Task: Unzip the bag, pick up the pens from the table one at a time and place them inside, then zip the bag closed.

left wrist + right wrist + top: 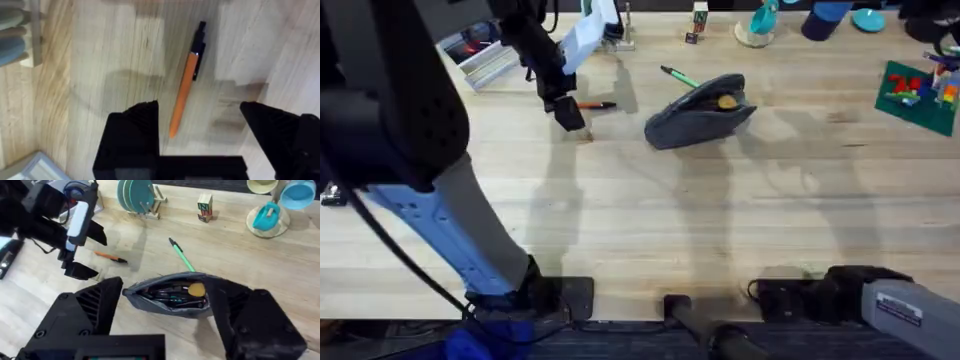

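Wooden table (650, 210), dish rack (140, 197) beyond bag (700, 112); green pen (678, 76) between

Even, bright lighting covers the bench (650, 220). Soft shadows fall toward the camera. The left arm (380, 110) appears large, dark and blurred.

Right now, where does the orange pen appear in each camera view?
Overhead: orange pen lies upper left on the table, beside the left gripper.
Left wrist: the pen lies centre, just ahead of the open jaws.
Right wrist: the pen lies left of the bag.
Shared landmark: the left gripper.
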Available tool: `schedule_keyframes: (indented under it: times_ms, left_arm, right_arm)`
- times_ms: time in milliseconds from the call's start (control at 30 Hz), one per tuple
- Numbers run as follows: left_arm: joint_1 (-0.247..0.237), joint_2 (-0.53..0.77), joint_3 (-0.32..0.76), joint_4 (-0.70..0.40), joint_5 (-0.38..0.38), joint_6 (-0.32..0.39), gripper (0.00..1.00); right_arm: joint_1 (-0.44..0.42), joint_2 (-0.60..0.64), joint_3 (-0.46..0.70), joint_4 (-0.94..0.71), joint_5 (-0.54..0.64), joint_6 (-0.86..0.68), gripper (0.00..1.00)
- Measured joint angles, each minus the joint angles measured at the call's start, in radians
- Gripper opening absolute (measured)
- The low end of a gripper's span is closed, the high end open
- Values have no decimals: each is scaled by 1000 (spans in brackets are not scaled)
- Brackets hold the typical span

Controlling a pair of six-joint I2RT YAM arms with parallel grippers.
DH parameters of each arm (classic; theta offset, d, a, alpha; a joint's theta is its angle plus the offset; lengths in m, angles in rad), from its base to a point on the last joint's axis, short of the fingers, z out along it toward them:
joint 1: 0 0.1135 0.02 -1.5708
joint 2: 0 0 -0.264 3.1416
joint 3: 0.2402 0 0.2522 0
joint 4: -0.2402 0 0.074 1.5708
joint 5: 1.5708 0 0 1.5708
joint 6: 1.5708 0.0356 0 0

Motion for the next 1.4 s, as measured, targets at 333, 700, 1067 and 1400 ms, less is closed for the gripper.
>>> schedule_keyframes:
  times_ms: [333, 700, 1067, 1400]
  left_arm:
    - [0, 54, 9, 7, -39, 18, 951]
    - [0, 54, 10, 11, -36, 19, 469]
    - [-1, 54, 11, 18, -18, 21, 44]
    - [-1, 54, 11, 43, -11, 17, 43]
  right_arm:
    - [0, 0, 0, 0, 0, 0, 996]
    - [0, 0, 0, -29, 0, 0, 995]
    - [0, 0, 0, -30, 0, 0, 996]
    - [0, 0, 0, -30, 0, 0, 996]
